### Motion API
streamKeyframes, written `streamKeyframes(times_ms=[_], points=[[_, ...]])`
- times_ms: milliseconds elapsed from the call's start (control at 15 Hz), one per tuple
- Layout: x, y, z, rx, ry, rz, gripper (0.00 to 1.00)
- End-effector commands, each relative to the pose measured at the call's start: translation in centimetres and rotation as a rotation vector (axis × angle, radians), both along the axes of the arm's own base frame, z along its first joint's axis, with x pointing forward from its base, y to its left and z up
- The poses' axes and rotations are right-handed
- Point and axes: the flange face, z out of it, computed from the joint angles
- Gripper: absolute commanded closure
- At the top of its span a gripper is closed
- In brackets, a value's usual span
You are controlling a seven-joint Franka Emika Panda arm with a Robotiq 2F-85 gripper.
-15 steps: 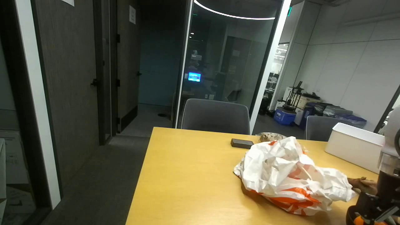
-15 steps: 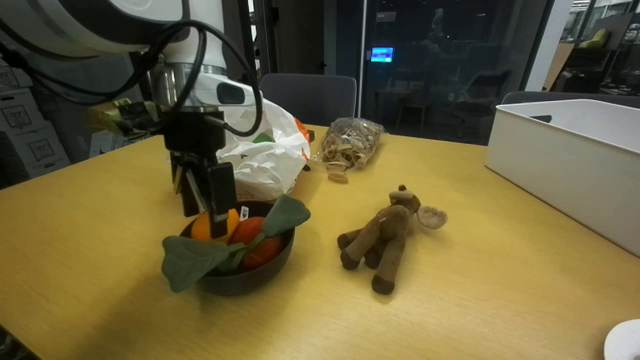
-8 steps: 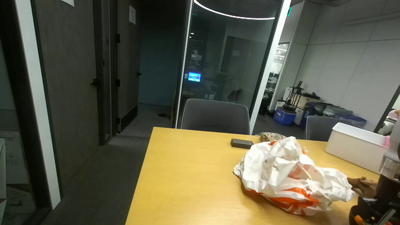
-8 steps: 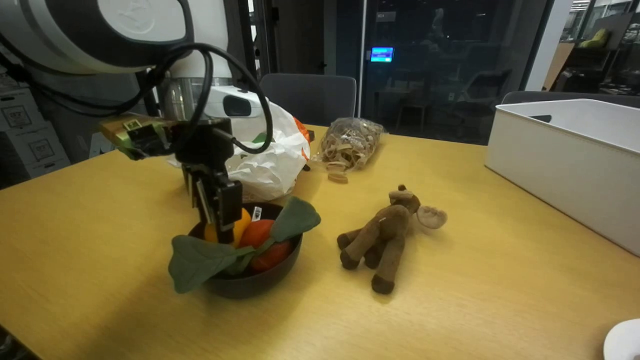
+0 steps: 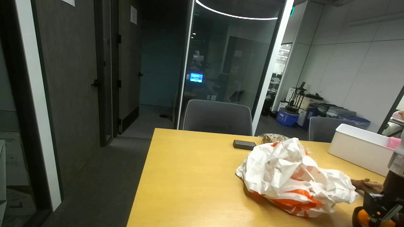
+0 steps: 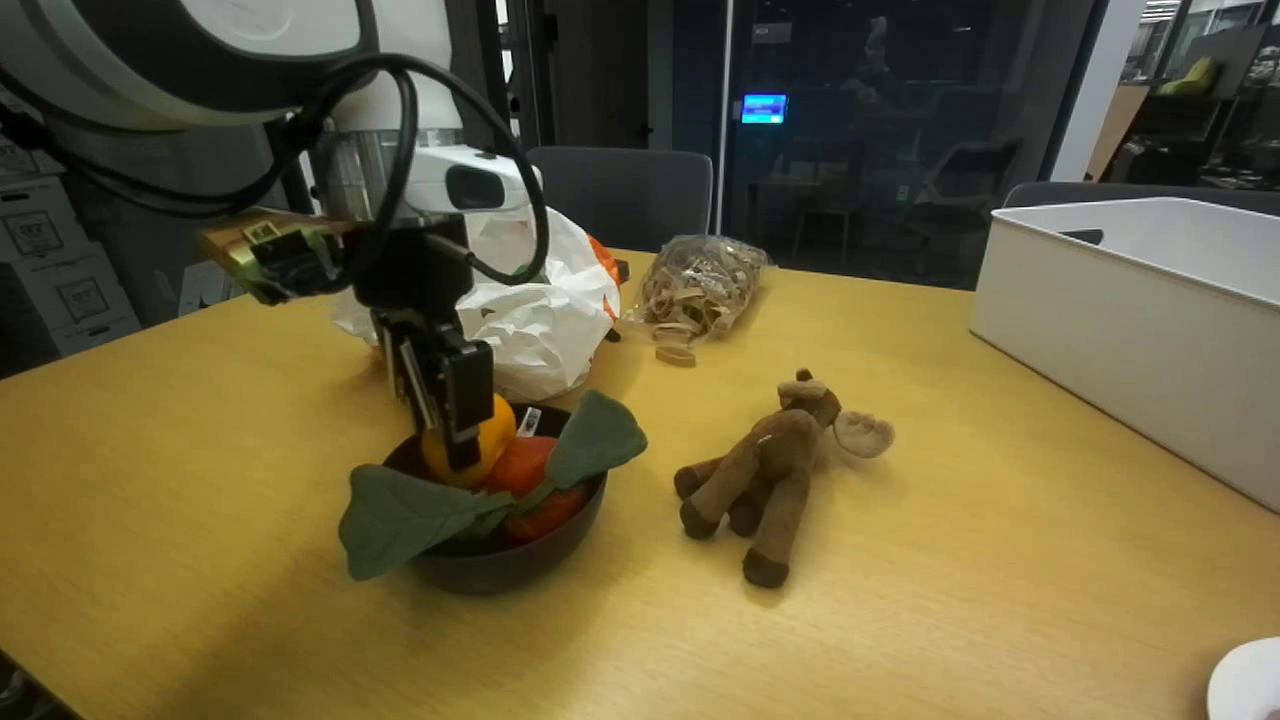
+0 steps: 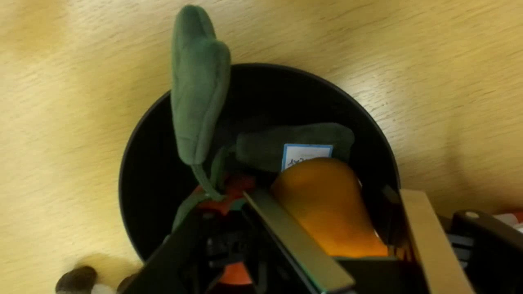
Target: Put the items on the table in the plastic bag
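A dark bowl (image 6: 500, 572) stands on the table with a plush orange (image 6: 497, 440), red fruit (image 6: 522, 465) and grey-green leaves (image 6: 405, 520) in it. My gripper (image 6: 447, 455) is shut on the orange, which sits raised at the bowl's side nearer the bag. In the wrist view the orange (image 7: 322, 204) lies between the two fingers (image 7: 302, 241); the right contact is dark and blurred. The white plastic bag (image 6: 545, 335) with orange print lies crumpled behind the bowl; it also shows in an exterior view (image 5: 293, 176). A brown moose plush (image 6: 765, 460) lies beside the bowl.
A clear bag of rubber bands (image 6: 705, 285) lies at the back, with a loose band (image 6: 676, 356) near it. A dark block (image 5: 244, 145) lies behind the plastic bag. A white bin (image 6: 1110, 330) stands at the right, and a white round thing (image 6: 1250, 680) is at the front right.
My gripper first moved lower and right, nudging the bowl right. It has since risen slightly, and the orange has risen with it. The moose and plastic bag have not moved.
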Motion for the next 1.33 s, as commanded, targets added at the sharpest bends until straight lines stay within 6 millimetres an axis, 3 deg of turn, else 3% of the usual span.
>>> streamKeyframes(times_ms=[0,333,533,733,1000,1267], points=[[-1.0,-0.8,4.0,-0.024,-0.103,0.005,0.67],[-0.6,0.7,11.1,-0.105,-0.260,0.111,0.67],[1.0,3.7,15.2,-0.131,-0.354,0.217,0.67],[3.3,7.8,17.5,-0.128,-0.403,0.321,0.67],[7.1,12.5,16.7,-0.107,-0.366,0.437,0.67],[11.1,13.5,12.7,-0.059,-0.260,0.476,0.67]])
